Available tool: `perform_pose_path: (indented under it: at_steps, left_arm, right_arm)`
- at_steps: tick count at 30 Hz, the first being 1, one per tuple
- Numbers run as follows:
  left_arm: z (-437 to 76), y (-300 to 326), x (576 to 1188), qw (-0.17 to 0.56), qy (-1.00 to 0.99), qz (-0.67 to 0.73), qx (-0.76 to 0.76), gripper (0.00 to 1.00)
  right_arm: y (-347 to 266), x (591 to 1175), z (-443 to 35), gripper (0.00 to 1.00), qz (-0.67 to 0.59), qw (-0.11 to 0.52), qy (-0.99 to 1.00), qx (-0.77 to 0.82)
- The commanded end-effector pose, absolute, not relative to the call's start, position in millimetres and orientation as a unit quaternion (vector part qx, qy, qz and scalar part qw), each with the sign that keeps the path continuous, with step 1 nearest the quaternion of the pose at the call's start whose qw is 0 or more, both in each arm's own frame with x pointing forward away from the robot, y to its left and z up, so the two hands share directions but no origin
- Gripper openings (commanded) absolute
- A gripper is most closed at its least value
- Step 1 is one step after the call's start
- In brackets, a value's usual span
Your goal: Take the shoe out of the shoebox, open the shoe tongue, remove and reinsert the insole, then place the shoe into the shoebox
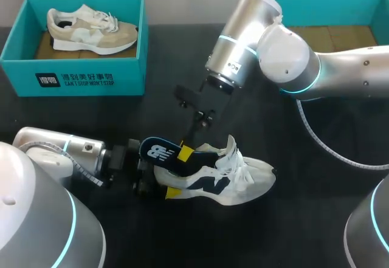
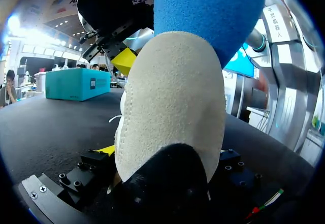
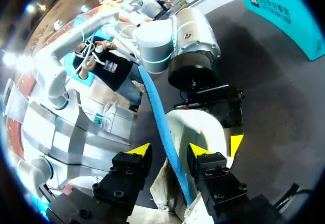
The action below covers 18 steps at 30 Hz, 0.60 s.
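Two boxes (image 1: 73, 79) (image 1: 328, 6), two shoes (image 1: 91, 30) (image 1: 243, 180), one insole (image 1: 158, 151). Left gripper (image 1: 167, 175) is pinching the heel of the loose shoe (image 1: 243, 180); right gripper (image 3: 168, 152), fingers spread, is straddling the insole above that heel.

Table (image 1: 304, 219): one, black matte top, stretching across the head view from side to side. In both wrist views its surface is catching soft light and showing a dull, even grey.
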<state>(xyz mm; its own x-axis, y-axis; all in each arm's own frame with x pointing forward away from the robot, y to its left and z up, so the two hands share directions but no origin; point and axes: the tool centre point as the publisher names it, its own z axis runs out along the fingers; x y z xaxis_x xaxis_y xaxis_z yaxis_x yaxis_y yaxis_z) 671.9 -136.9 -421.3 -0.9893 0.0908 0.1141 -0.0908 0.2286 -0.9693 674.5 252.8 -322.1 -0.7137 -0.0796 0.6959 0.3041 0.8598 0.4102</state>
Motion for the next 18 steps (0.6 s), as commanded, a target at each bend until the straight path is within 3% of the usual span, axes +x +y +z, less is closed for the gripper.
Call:
perform_pose_path:
  at_steps: [1,9,18]
  left_arm:
    - [-423.5,-138.8,673.1,0.074,-0.781,0.620,-0.001,0.00]
    - [-423.5,-138.8,673.1,0.074,-0.781,0.620,-0.001,0.00]
    - [-423.5,-138.8,673.1,0.074,-0.781,0.620,-0.001,0.00]
  right_arm:
    - [251.0,671.6,-329.3,0.42,-0.265,0.374,-0.886,-0.066]
    - [252.9,666.8,-328.7,0.40,-0.269,0.371,-0.886,-0.068]
    - [258.9,663.6,-332.8,0.32,-0.273,0.373,-0.884,-0.068]
